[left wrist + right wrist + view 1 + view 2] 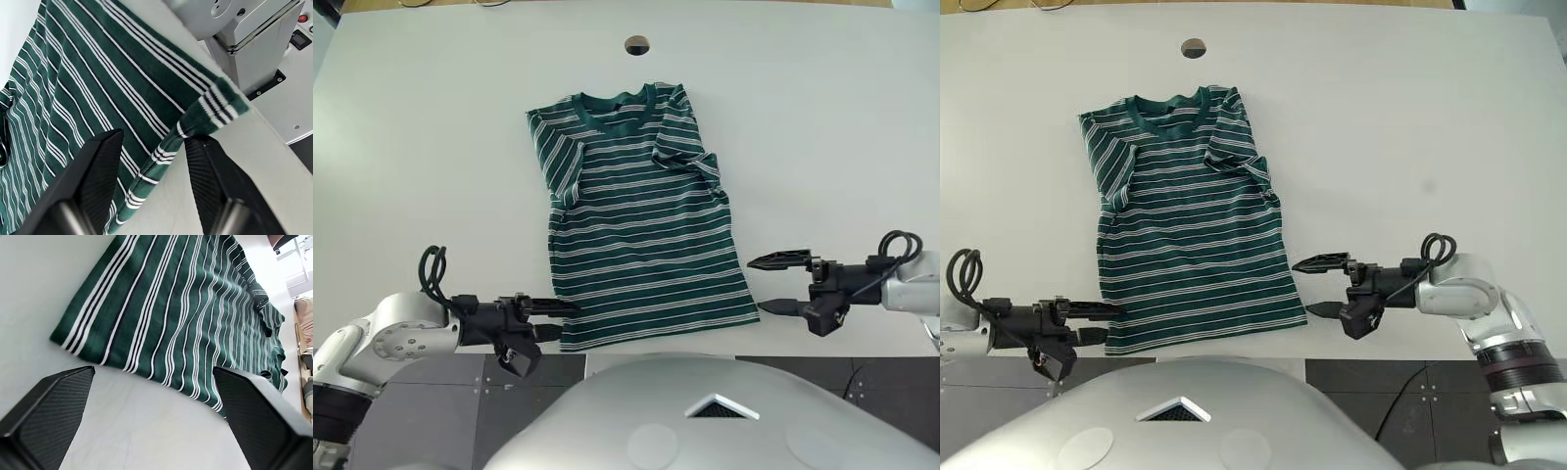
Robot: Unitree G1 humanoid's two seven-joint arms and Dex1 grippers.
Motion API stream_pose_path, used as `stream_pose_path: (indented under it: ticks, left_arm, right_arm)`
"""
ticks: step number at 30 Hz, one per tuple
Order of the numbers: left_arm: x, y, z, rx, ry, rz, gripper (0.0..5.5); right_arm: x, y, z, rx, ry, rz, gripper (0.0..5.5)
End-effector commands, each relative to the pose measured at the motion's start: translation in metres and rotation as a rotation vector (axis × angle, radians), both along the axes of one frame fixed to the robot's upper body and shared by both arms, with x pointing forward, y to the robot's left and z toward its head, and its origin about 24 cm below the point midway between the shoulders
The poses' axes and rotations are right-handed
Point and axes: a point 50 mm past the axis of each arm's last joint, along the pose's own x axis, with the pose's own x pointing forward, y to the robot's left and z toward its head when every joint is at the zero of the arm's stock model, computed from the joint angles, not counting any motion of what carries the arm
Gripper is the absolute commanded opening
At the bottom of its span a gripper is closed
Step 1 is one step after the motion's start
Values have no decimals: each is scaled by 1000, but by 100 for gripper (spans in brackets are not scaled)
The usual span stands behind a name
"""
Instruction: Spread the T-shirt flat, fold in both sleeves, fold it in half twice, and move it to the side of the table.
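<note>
the t-shirt (636,235) lies mid-surface, collar at 12 o'clock, hem at 6 o'clock by the near edge. both sleeves look tucked in, the one at 2 o'clock a bit bunched. it's thin knit, so i'd guess light and floppy, and it'll drag and wrinkle rather than slide as one piece. best hold i reckon is the two hem corners. left tool (566,319) sits at the 7 o'clock corner, open with the hem between its fingers. right tool (755,284) is spread wide just beside the 5 o'clock corner, not touching. surface (822,147) is plain smooth white, with a round cable hole (636,44) past the collar. dark floor (460,411) shows below the near edge.
</note>
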Motion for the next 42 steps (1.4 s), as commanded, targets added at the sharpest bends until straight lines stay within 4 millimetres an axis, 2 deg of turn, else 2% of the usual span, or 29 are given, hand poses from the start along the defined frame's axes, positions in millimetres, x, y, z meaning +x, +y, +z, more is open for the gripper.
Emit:
stream_pose_path:
  ticks: [1,3,5,11,14,23,24,30,33,35,38,39,42]
  left_arm:
    - [-13,9,-14,119,115,2,232]
    - [-13,8,-15,116,117,3,232]
    - [-12,7,-16,114,116,3,232]
    - [-15,9,-26,117,137,-2,232]
    - [-17,11,-29,119,143,6,193]
    - [-18,11,-39,99,125,15,28]
    - [-18,11,-40,98,123,15,12]
    - [-16,8,-41,66,117,11,12]
    - [-5,-4,-32,-19,129,62,12]
    - [-6,-7,-27,-41,204,100,12]
    - [1,-19,-5,-136,392,207,12]
    - [4,-27,8,-185,486,227,12]
    - [10,-42,37,-291,656,222,12]
  right_arm:
    - [-24,3,-31,-147,170,62,448]
    - [-30,6,-34,-143,202,78,421]
    - [-32,9,-35,-141,219,90,363]
    - [-36,13,-39,-134,227,98,256]
    - [-34,14,-39,-128,226,84,202]
    - [-29,15,-37,-110,210,60,21]
    - [-29,15,-37,-109,211,58,10]
    - [-26,17,-30,-80,241,40,10]
    - [-26,21,-23,-13,339,-19,10]
    - [-26,22,-17,11,422,-61,10]
    - [-23,16,8,19,723,-155,10]
    - [-21,18,19,52,810,-165,10]
    - [-13,22,39,140,930,-158,10]
